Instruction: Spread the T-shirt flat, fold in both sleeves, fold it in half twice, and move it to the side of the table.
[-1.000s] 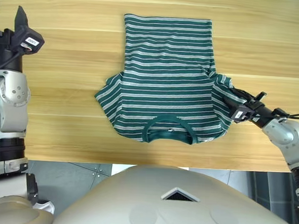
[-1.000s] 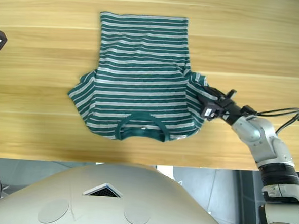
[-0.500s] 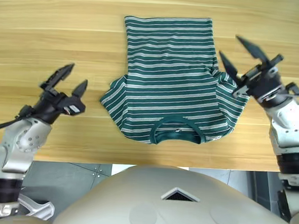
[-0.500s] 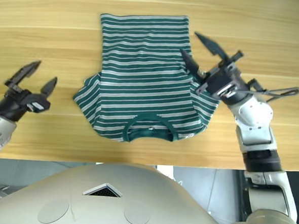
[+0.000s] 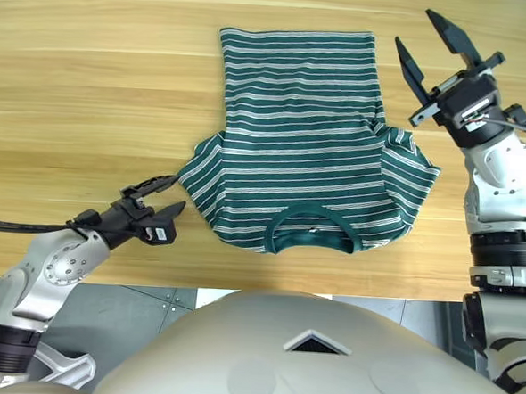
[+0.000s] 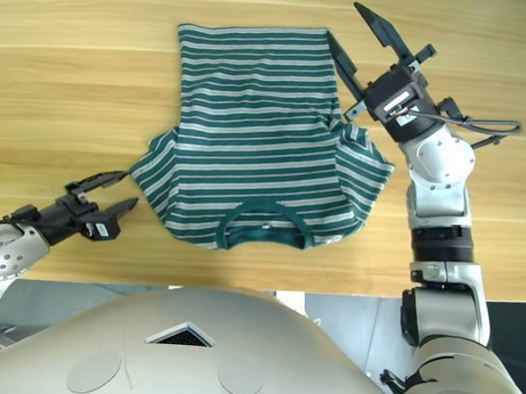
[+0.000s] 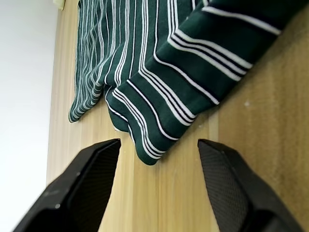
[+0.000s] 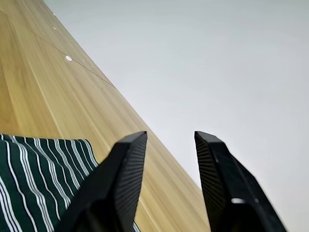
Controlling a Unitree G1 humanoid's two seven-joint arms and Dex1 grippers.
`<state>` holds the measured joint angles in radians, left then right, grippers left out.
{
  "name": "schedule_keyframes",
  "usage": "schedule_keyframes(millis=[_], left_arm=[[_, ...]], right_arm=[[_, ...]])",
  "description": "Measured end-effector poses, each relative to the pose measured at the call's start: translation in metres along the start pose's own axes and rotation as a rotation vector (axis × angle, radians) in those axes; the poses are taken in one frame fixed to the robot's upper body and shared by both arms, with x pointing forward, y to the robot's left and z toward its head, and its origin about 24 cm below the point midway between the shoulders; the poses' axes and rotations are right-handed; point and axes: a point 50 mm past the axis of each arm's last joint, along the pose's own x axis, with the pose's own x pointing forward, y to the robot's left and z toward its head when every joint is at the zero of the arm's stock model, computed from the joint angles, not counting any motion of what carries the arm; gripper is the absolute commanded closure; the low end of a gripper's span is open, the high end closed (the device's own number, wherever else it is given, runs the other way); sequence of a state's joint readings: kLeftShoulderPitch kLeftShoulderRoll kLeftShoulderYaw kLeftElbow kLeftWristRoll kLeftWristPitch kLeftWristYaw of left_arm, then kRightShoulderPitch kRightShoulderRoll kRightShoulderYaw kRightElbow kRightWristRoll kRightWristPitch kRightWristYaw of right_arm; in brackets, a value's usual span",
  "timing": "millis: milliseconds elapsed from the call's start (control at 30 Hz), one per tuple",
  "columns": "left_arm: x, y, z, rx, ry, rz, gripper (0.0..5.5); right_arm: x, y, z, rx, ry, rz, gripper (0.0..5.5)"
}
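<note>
A green T-shirt (image 5: pixel 302 137) with white stripes lies on the wooden table (image 5: pixel 92 70), collar (image 5: pixel 313 227) toward me, hem at the far side. Its left sleeve (image 5: pixel 198 171) and right sleeve (image 5: pixel 409 170) lie spread out to the sides, nearly flat. My left gripper (image 5: pixel 160 200) is open, low over the table just left of the left sleeve; in the left wrist view the sleeve's edge (image 7: pixel 149 145) lies between the two fingers (image 7: pixel 91 188). My right gripper (image 5: pixel 433 42) is open, raised above the table beside the shirt's right edge, holding nothing.
Bare wood stretches to the left and to the right of the shirt. The table's near edge (image 5: pixel 239 289) runs just below the collar.
My left gripper has come down and moved right, up to the left sleeve. My right gripper, at the right sleeve a second ago, has let go and risen toward the far side.
</note>
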<state>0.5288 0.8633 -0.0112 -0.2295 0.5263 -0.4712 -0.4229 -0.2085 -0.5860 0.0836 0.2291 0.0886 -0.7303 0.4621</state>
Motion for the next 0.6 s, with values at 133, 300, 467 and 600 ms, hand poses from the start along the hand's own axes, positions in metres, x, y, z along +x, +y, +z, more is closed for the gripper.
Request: schedule_keyframes(millis=[133,300,467,600], left_arm=[[0.009,0.005,-0.009,0.028,0.036,0.016,2.51],[0.019,0.014,-0.019,0.058,0.082,0.059,2.51],[0.023,0.016,-0.022,0.067,0.095,0.061,2.51],[0.028,0.016,-0.016,0.062,0.047,0.056,2.51]], right_arm=[[-0.003,-0.003,-0.002,-0.01,0.011,-0.007,3.68],[-0.004,-0.003,-0.003,-0.028,0.019,0.002,3.68],[-0.006,-0.002,-0.004,-0.027,0.023,-0.007,3.68],[-0.007,-0.003,-0.004,-0.028,0.025,-0.015,3.68]])
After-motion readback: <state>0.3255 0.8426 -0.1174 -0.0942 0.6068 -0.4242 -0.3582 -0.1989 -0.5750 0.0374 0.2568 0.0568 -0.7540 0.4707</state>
